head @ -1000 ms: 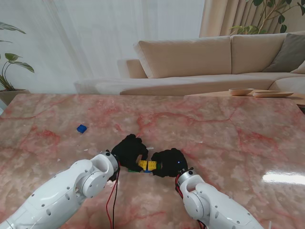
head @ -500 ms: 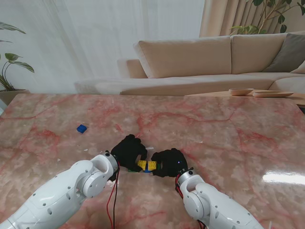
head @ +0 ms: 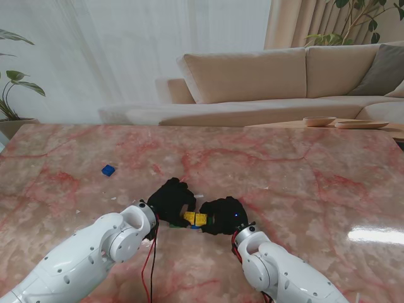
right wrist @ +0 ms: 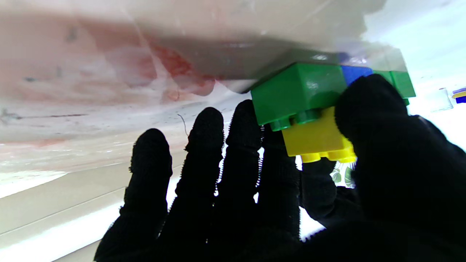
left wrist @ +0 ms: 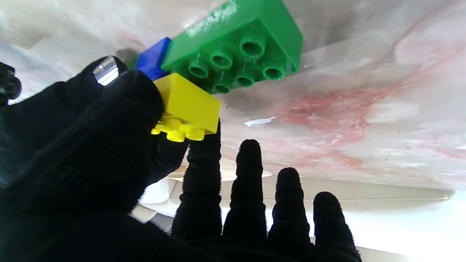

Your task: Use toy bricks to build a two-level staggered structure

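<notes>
A lower row of bricks lies on the marble table: a green brick (left wrist: pixel 236 47), a blue brick (left wrist: pixel 153 60) and a second green one (right wrist: pixel 400 82). Two yellow bricks sit side by side on top of that row, each overlapping a green brick (right wrist: pixel 298 92). My left hand (head: pixel 170 199) is part open, its thumb resting against a yellow brick (left wrist: pixel 187 105). From the other side, my right hand (head: pixel 222 214) has its thumb (right wrist: pixel 371 109) against a yellow brick (right wrist: pixel 315 138) and the row, with its fingers behind the green brick. A loose blue brick (head: pixel 108 170) lies far to the left.
The pink marble table (head: pixel 303 170) stretches wide around the hands. A beige sofa (head: pixel 265 82) stands beyond its far edge, and a side table with shallow bowls (head: pixel 319 121) is at the back right. A potted plant (head: pixel 12 88) is at the far left.
</notes>
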